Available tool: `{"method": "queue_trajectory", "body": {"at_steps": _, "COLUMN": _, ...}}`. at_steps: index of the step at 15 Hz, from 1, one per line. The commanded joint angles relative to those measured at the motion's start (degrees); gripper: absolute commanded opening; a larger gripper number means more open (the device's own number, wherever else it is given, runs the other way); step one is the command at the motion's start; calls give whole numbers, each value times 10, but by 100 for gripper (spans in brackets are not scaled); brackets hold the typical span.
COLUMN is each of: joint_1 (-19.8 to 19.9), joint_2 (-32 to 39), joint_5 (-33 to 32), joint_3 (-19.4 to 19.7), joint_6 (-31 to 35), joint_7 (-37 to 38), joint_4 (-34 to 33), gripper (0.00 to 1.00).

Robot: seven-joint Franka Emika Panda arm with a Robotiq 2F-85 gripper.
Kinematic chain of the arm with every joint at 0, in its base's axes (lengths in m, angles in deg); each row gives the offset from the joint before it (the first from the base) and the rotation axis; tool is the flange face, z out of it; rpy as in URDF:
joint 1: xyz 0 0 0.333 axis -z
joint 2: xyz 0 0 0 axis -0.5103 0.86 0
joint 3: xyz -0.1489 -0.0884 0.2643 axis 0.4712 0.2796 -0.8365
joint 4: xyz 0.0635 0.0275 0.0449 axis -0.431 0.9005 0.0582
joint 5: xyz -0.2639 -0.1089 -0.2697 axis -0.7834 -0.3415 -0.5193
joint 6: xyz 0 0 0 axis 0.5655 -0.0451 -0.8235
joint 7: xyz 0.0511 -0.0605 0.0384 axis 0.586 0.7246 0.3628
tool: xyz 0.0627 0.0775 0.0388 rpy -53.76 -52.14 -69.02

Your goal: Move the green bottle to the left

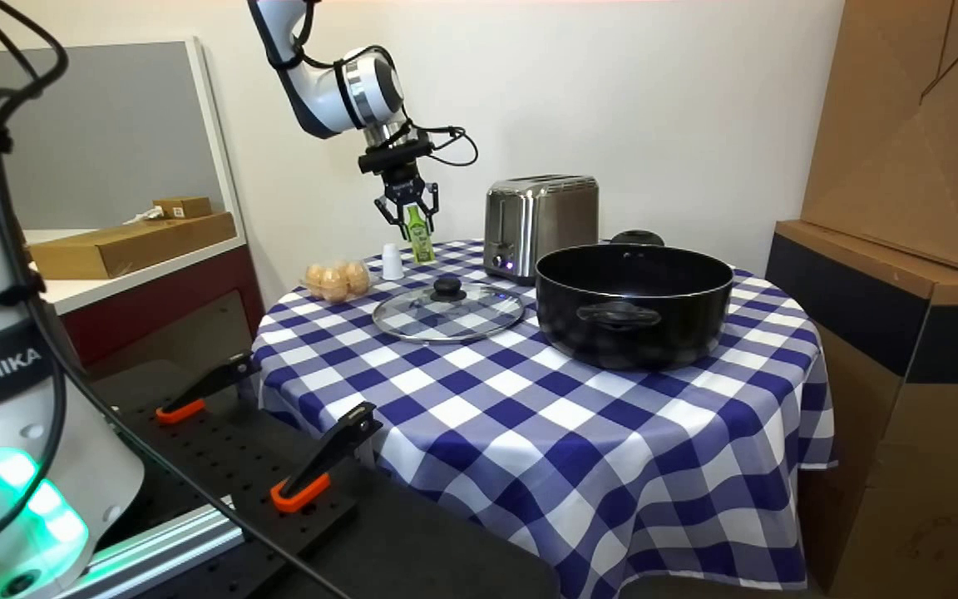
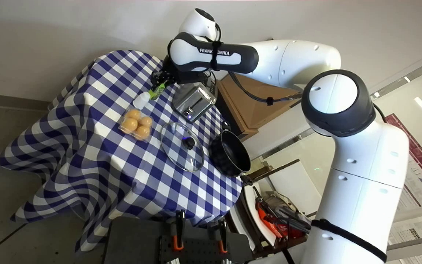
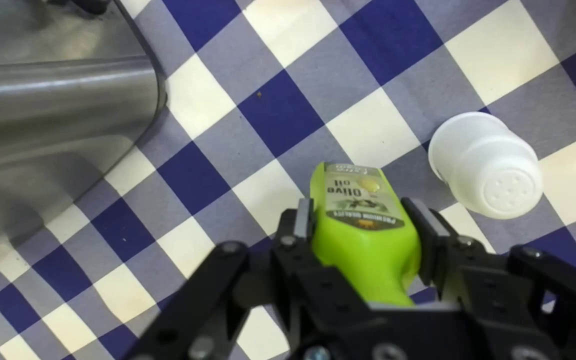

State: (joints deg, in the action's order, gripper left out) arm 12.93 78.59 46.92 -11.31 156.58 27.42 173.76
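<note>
The green bottle (image 1: 422, 246) is a slim lime-green olive oil bottle at the far side of the table in an exterior view. It also shows in an exterior view (image 2: 156, 91), partly hidden by the gripper. My gripper (image 1: 417, 230) points down over it with a finger on each side. In the wrist view the bottle (image 3: 365, 245) sits between the finger pads of the gripper (image 3: 362, 217), which press on its sides. The bottle leans a little in line with the tilted gripper. I cannot tell whether its base touches the cloth.
A white shaker (image 3: 488, 165) stands close beside the bottle. A steel toaster (image 1: 541, 225) stands on its other side. A clear egg pack (image 1: 336, 281), a glass lid (image 1: 448, 314) and a black pot (image 1: 635, 308) are on the checkered table (image 1: 479, 408).
</note>
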Motion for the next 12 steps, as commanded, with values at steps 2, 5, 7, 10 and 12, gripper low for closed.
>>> {"method": "queue_trajectory", "body": {"at_steps": 2, "joint_1": 4, "joint_2": 27, "joint_5": 30, "joint_3": -7, "joint_6": -39, "joint_7": -39, "joint_4": -52, "gripper": 21}}
{"method": "queue_trajectory", "body": {"at_steps": 5, "joint_1": 8, "joint_2": 36, "joint_5": 49, "joint_3": -11, "joint_6": -56, "joint_7": -59, "joint_4": -70, "gripper": 21}}
{"method": "queue_trajectory", "body": {"at_steps": 7, "joint_1": 10, "joint_2": 41, "joint_5": 59, "joint_3": -14, "joint_6": -66, "joint_7": -70, "joint_4": -80, "gripper": 21}}
{"method": "queue_trajectory", "body": {"at_steps": 10, "joint_1": 7, "joint_2": 51, "joint_5": 59, "joint_3": -10, "joint_6": -72, "joint_7": -74, "joint_4": -91, "gripper": 21}}
{"method": "queue_trajectory", "body": {"at_steps": 12, "joint_1": 5, "joint_2": 57, "joint_5": 57, "joint_3": -8, "joint_6": -73, "joint_7": -74, "joint_4": -95, "gripper": 21}}
